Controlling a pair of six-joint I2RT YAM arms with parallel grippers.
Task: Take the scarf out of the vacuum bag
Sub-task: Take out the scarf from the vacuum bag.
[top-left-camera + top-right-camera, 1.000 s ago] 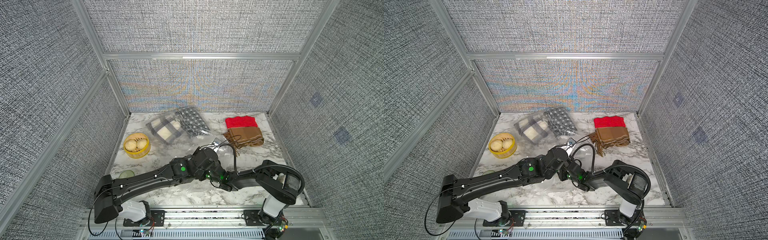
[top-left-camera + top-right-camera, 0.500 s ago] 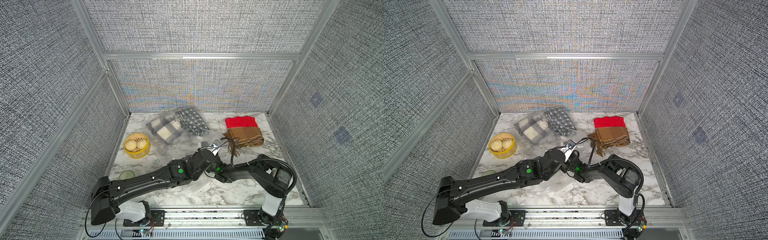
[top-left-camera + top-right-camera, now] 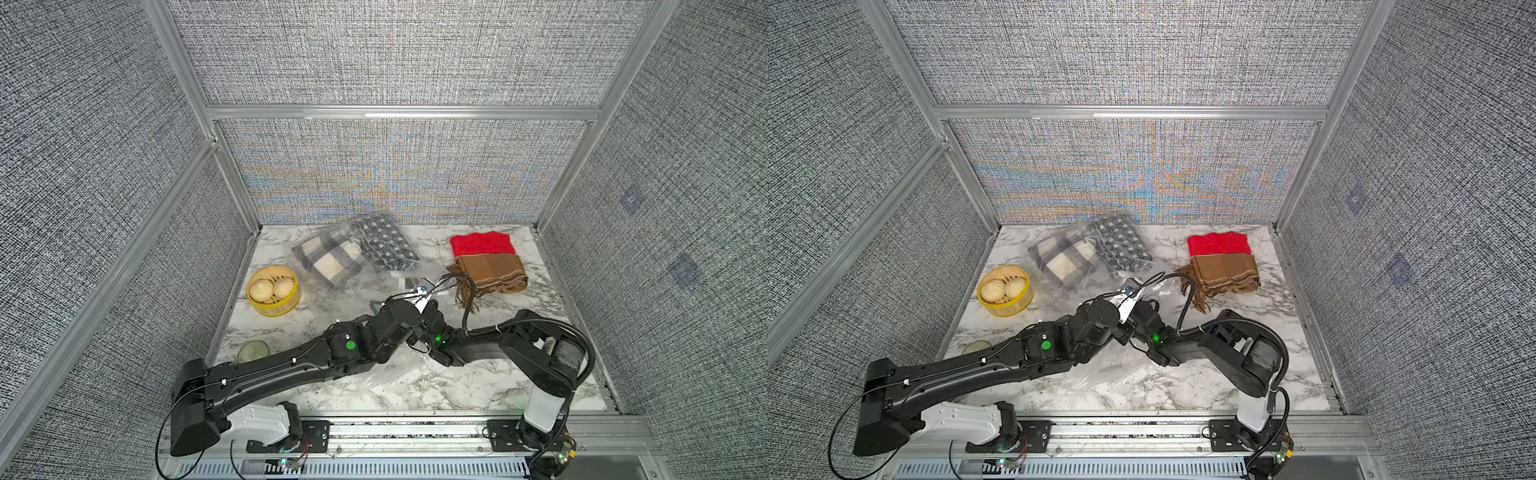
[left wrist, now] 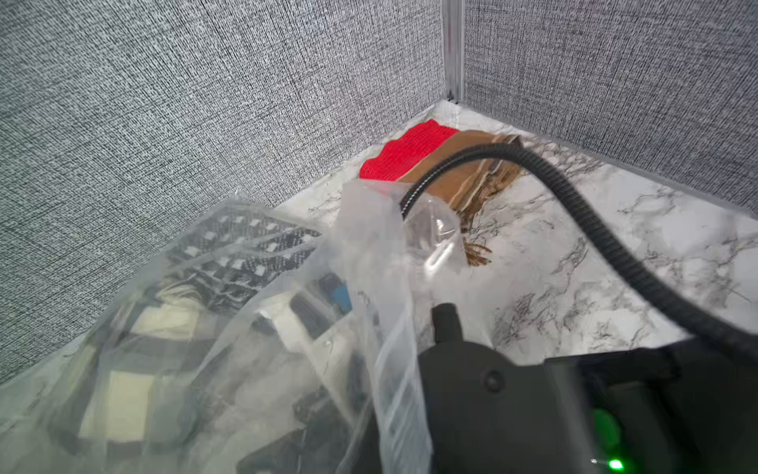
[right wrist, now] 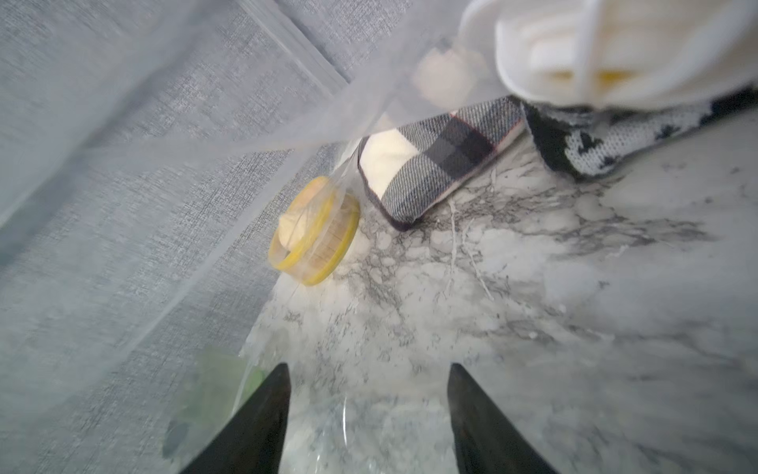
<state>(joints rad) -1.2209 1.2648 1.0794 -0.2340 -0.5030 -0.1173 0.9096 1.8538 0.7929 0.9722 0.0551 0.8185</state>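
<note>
Change vs. one second back: the right arm's wrist has risen and shifted a little further back near the middle of the table (image 3: 478,392). It is still tucked against the left wrist, with its elbow drawn in from the right edge. The right gripper (image 5: 369,414) is wider than it was. The lifted flap of the vacuum bag (image 3: 357,278) sits slightly further back. Scarves and steamer have not moved.

Left gripper (image 3: 420,302): fingers pressed together, pinching the bag's front film and holding it up off the marble. That raised film fills much of the left wrist view.

Right gripper: fingers (image 5: 262,422) spread, nothing between them. Film hangs above and beside them with marble below, so it appears to sit in the bag's mouth. The valve cap (image 5: 615,45) is close to the lens and blurred.

Bag: left of centre, loaded end near the back edge, slack end running under both wrists toward the front edge. Inside it, the plaid scarf (image 3: 328,259) and the patterned scarf (image 3: 384,243) lie side by side, touching.

Room: bare marble along the front edge and in the front right corner. The gap between the bag and the loose scarves is narrow.

Around:
- Red scarf (image 3: 482,244) lies toward the back right corner.
- Brown scarf (image 3: 492,274) touches the red scarf's front side. Its fringe points toward the flap, near the right arm's cable (image 3: 465,311).
- Bamboo steamer (image 3: 273,291), holding two buns, sits by the left edge.
- Green disc (image 3: 252,351) is near the left edge, just beside the left arm.
</note>
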